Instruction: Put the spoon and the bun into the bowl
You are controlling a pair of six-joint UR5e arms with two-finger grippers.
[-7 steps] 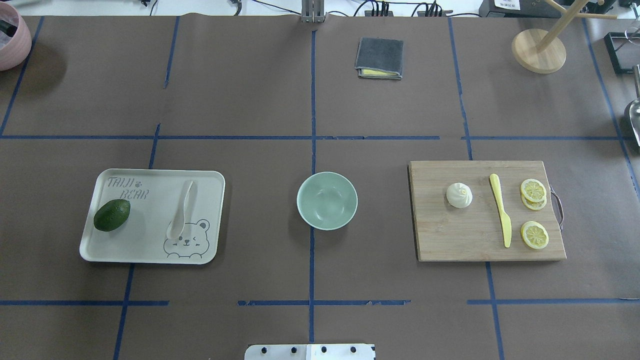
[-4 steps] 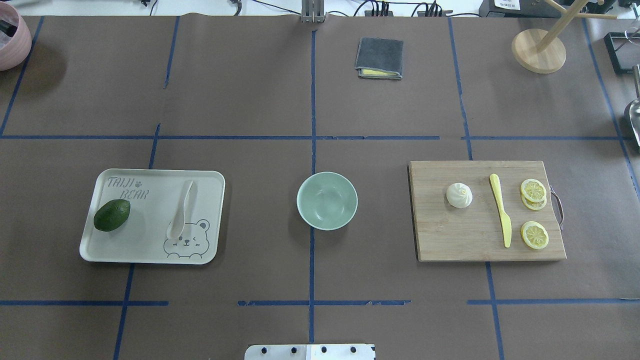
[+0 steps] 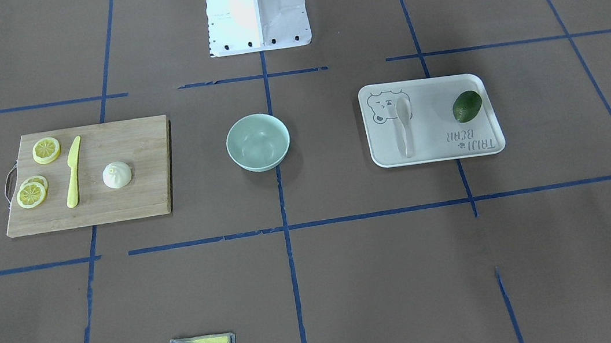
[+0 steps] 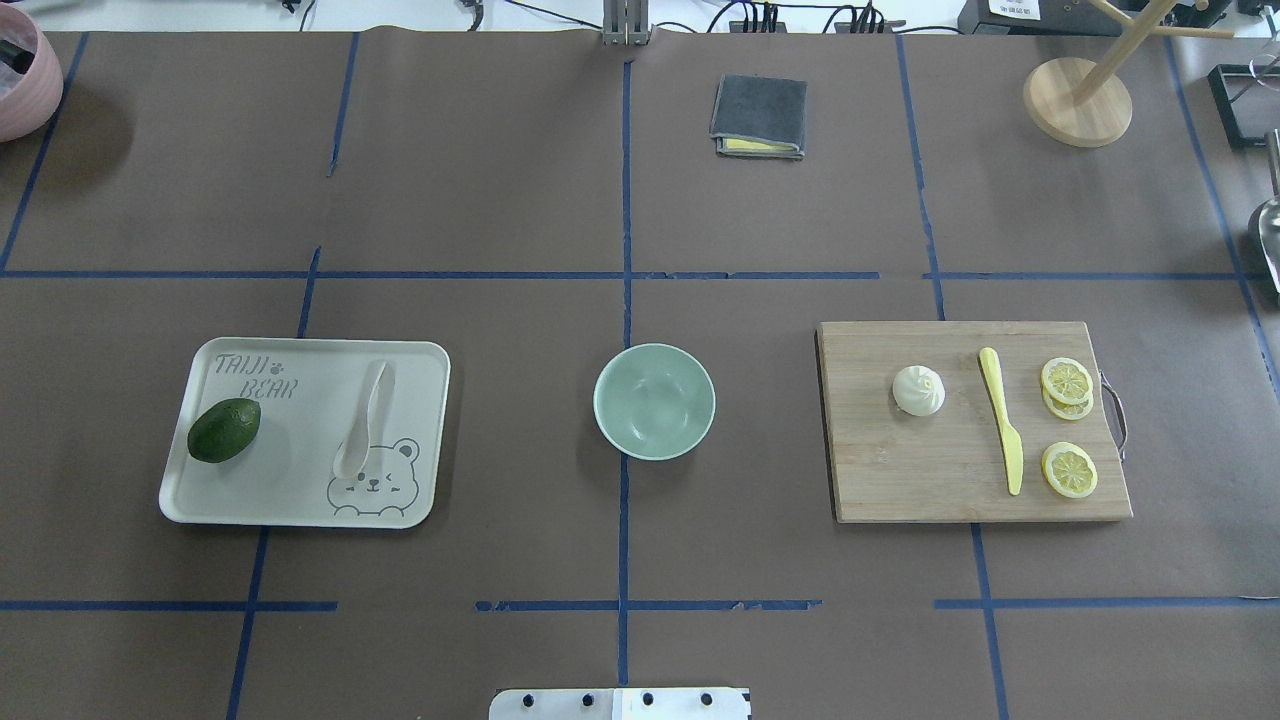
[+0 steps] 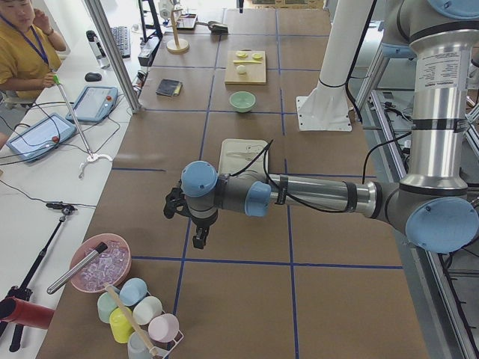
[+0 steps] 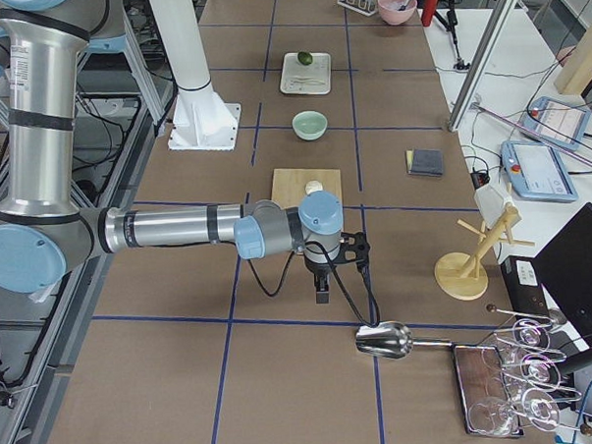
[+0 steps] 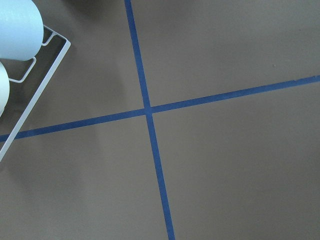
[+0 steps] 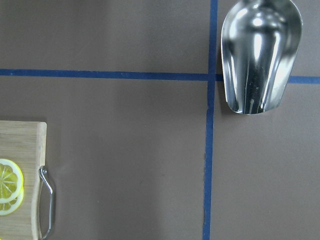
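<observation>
The off-white spoon [image 4: 362,420] lies on the white bear-printed tray [image 4: 300,485], left of centre; it also shows in the front view [image 3: 404,124]. The white pleated bun [image 4: 918,390] sits on the wooden cutting board [image 4: 900,470], right of centre. The mint-green bowl [image 4: 654,401] stands empty between them at the table's middle. Neither gripper shows in the overhead or front views. The left gripper [image 5: 196,238] hangs over bare table beyond the tray. The right gripper [image 6: 322,292] hangs beyond the cutting board. Both are open.
An avocado [image 4: 223,430] lies on the tray. A yellow knife [image 4: 1001,420] and lemon slices [image 4: 1066,380] lie on the board. A folded grey cloth [image 4: 759,116], a wooden stand [image 4: 1077,100] and a pink bowl [image 4: 20,70] stand at the far side. A metal scoop [image 8: 260,50] lies near the right gripper.
</observation>
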